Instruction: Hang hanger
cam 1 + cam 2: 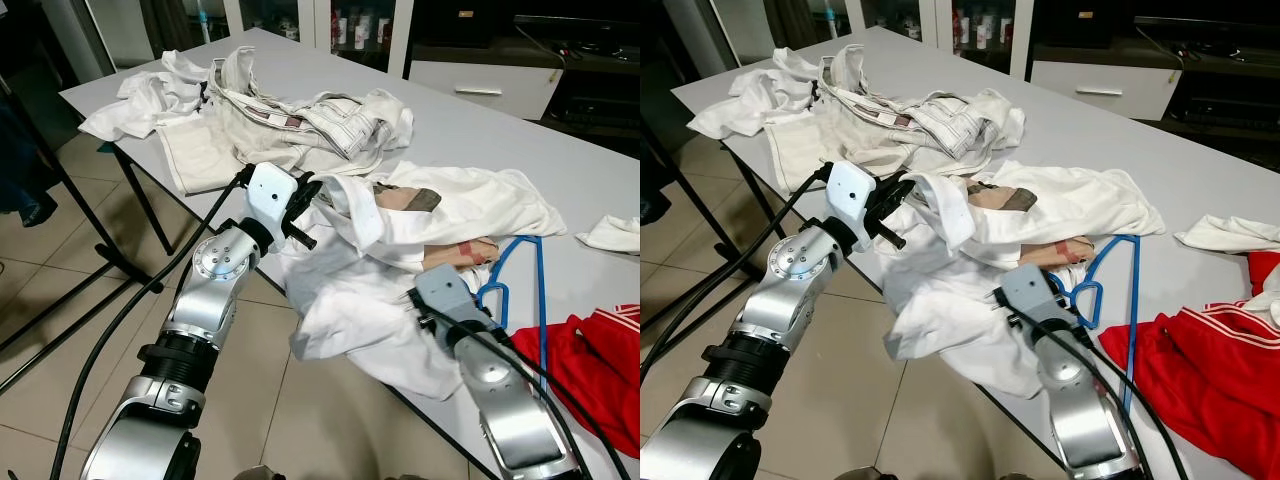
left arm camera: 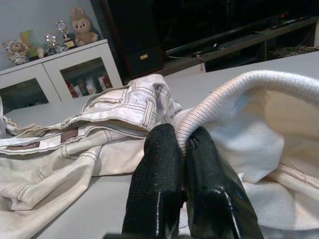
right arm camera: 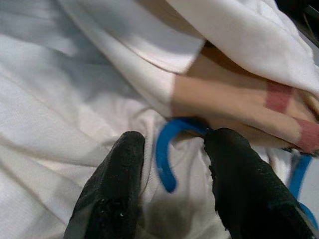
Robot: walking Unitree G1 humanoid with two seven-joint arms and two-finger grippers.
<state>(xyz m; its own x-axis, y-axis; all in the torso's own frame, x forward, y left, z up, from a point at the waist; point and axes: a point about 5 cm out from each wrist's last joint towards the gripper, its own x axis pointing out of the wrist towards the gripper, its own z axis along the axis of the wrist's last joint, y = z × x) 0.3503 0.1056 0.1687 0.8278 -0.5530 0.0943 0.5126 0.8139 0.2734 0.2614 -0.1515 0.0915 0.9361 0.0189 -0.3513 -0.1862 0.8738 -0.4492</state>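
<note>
A blue plastic hanger [image 1: 540,290] lies on the grey table [image 1: 500,130], its upper part tucked under a white top [image 1: 450,200] with a tan, red-striped lining. My right gripper [image 3: 177,137] is open low over the white cloth, and the hanger's blue hook [image 3: 167,154] lies between its two fingers. My left gripper [image 2: 182,137] is shut on the ribbed edge of the white top [image 2: 239,84] and holds it raised near the table's front edge [image 1: 305,205].
Cream trousers [image 1: 300,120] and other white clothes [image 1: 150,95] are heaped at the table's far left. A red garment [image 1: 590,370] lies at the near right, and a small white cloth [image 1: 612,233] beyond it. Cabinets [image 1: 480,80] stand behind the table; tiled floor [image 1: 60,250] is on the left.
</note>
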